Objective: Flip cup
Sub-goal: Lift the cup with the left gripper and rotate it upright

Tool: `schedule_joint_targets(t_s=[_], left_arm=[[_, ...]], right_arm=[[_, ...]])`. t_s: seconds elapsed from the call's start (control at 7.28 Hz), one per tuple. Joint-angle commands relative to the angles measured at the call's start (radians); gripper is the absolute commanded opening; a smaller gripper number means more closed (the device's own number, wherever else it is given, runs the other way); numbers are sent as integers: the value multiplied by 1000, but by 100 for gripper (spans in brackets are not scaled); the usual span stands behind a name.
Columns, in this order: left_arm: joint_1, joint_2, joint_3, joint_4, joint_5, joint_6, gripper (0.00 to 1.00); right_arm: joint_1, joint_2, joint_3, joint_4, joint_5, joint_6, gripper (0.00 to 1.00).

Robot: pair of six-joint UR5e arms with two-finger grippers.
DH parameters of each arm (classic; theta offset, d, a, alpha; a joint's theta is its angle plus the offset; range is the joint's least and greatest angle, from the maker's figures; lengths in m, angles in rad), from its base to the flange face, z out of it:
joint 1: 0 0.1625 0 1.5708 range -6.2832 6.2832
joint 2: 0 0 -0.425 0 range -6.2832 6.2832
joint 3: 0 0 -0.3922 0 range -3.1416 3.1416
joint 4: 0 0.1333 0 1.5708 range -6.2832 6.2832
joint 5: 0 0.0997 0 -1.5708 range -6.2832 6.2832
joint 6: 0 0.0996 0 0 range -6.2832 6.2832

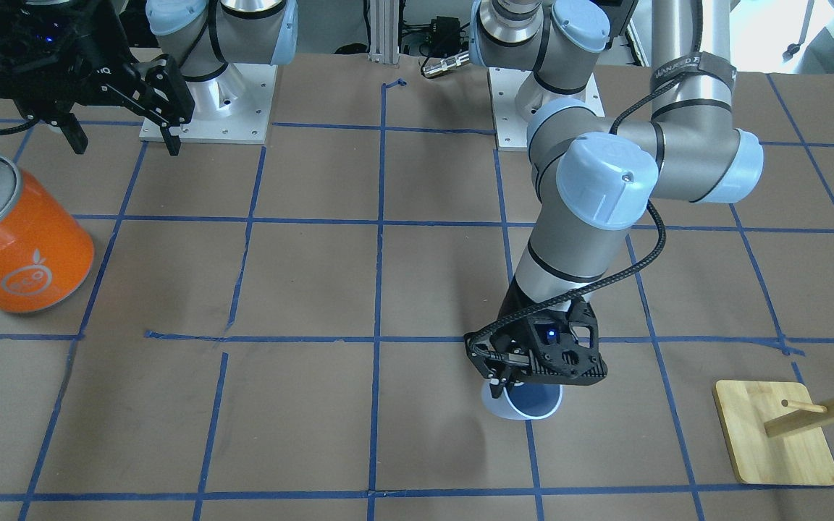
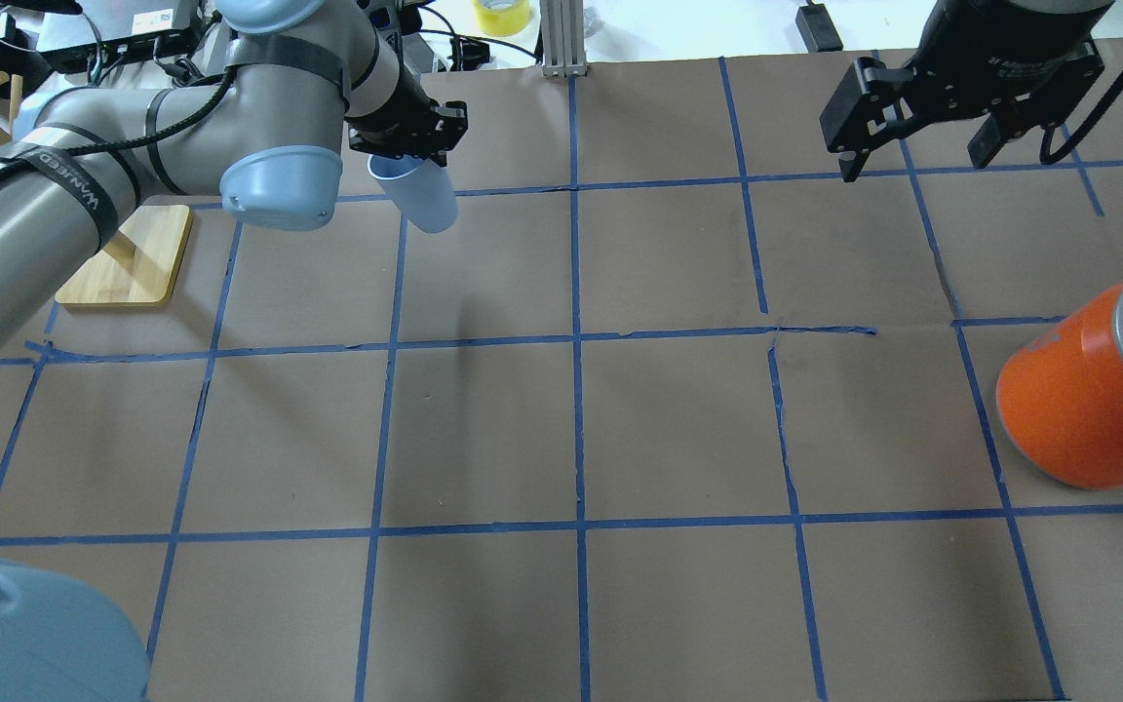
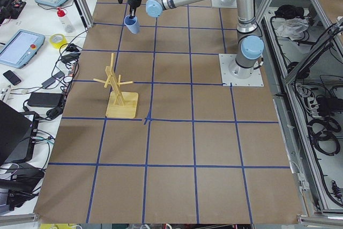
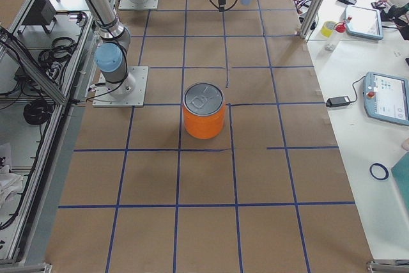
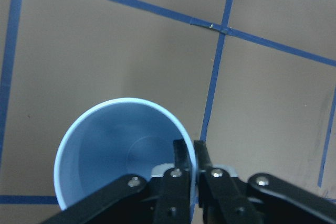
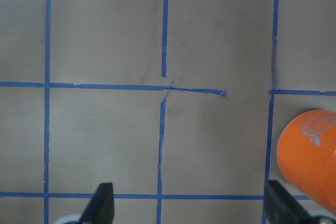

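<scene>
Smooth plastic cup (image 5: 115, 150), matt brown paper (image 2: 678, 419) (blue-taped), glossy orange can (image 2: 1068, 409)

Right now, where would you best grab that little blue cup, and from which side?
By the rim, from above: the cup is mouth up with a thin wall, so one finger goes inside, one outside, as the left gripper pinches it.

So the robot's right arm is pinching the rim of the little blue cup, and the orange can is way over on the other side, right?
Not quite. It is the left arm whose jaws pinch the rim of the little blue cup; the overhead view shows it. The orange can is way over on the other side, as you said.
</scene>
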State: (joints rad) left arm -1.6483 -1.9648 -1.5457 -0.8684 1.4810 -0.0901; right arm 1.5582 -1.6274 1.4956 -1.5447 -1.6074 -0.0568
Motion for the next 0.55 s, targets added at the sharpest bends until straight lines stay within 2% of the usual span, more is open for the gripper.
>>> schedule_joint_targets(t_s=[0.0, 0.14, 0.41], left_arm=[[101, -35, 4, 21, 27, 162, 0], [134, -60, -11, 61, 33, 232, 0], [166, -100, -11, 89, 35, 250, 0]], right_arm=[[0, 0, 0, 0, 1, 0, 100], [0, -3, 2, 3, -2, 0, 100], [0, -6, 2, 5, 0, -2, 100]])
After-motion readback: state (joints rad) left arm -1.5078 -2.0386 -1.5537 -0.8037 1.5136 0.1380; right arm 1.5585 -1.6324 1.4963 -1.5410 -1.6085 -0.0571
